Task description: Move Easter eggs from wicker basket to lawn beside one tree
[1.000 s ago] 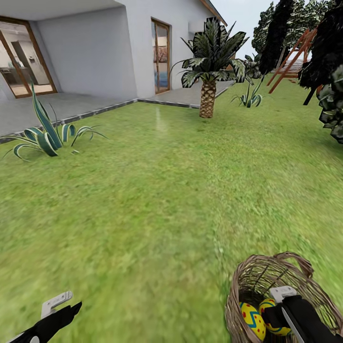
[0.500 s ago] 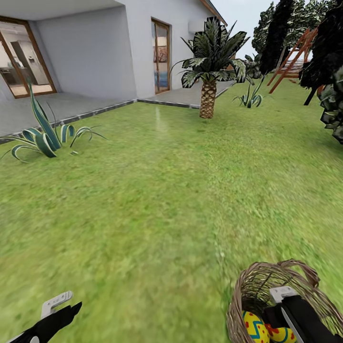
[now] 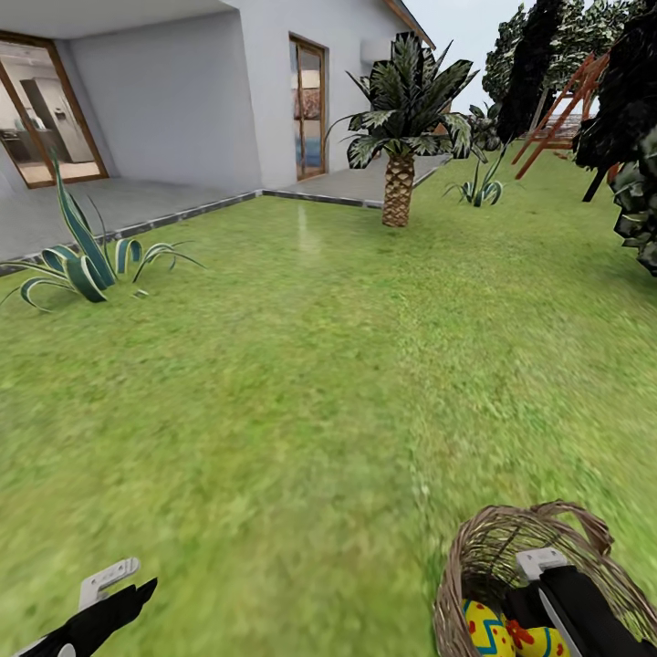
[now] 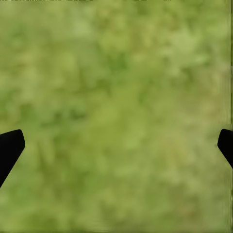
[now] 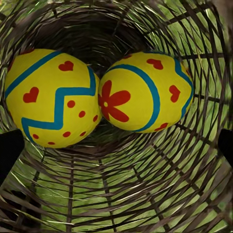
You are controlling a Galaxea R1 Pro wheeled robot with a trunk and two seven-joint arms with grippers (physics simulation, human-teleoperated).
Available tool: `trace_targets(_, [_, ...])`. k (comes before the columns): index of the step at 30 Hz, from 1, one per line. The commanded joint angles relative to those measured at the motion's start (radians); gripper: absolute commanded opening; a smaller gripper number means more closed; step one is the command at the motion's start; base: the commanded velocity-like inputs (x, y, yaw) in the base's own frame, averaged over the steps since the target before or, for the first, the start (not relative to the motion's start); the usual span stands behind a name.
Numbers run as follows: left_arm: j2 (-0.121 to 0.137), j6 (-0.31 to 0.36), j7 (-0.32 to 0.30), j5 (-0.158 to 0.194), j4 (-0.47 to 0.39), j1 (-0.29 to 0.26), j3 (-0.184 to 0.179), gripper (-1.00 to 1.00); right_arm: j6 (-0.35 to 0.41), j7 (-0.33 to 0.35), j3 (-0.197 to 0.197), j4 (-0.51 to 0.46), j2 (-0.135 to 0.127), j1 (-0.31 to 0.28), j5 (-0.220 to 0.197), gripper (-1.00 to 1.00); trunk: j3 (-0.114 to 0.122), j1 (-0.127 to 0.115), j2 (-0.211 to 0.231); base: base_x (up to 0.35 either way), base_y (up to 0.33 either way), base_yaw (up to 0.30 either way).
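The round brown open-weave wicker basket (image 3: pixel 538 584) sits on the bright green mottled lawn (image 3: pixel 301 383) at the lower right of the head view, tipped so that its open mouth faces the robot. The black right gripper (image 5: pixel 116 145) reaches into that mouth; in the right wrist view its 2 dark fingertips (image 5: pixel 9 153) stand at opposite edges, wide apart, with nothing between them but the basket's interior. Deep inside lie 2 small yellow painted eggs, touching each other: one with a blue zigzag and red hearts and dots (image 5: pixel 51 97), the other with a red flower mark inside a blue ring (image 5: pixel 145 92). Both rest against the woven wall, and neither is touched by the fingers. The head view shows the same pair just beside the right arm, the zigzag egg (image 3: pixel 485 628) to the left of the flower egg (image 3: pixel 538 641) (a third egg cannot be made out).

The black left gripper (image 4: pixel 116 145) hangs over bare grass, well apart from the basket, its fingertips (image 4: pixel 10 145) spread wide and empty.

Farther off stand a scaly-trunked palm (image 3: pixel 399 119), a striped spiky plant (image 3: pixel 82 255), the white house (image 3: pixel 228 82) with grey paving (image 3: pixel 109 205), and dark-leaved trees (image 3: pixel 630 109) at the right.
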Motion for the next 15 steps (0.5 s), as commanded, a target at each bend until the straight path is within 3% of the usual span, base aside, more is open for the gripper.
trace_targets(1, [0.0, 0.007, -0.003, 0.005, -0.001, 0.0, 0.002, 1.0, 0.004, 0.006, 0.002, -0.001, -0.001, -0.001, 0.005, 1.0, -0.001, 0.0, 0.0, 0.204, -0.181, 0.0])
trace_targets(5, [-0.001, 0.007, -0.003, 0.005, -0.001, 0.0, 0.003, 1.0, 0.004, 0.006, 0.001, -0.001, 0.0, -0.001, 0.005, 1.0, -0.001, 0.0, 0.0, 0.153, -0.142, 0.0])
trace_targets(15, [-0.001, 0.007, -0.004, 0.005, 0.0, 0.0, 0.003, 1.0, 0.004, 0.006, 0.001, -0.001, -0.001, 0.0, 0.005, 1.0, -0.001, 0.0, 0.0, 0.009, -0.009, 0.0])
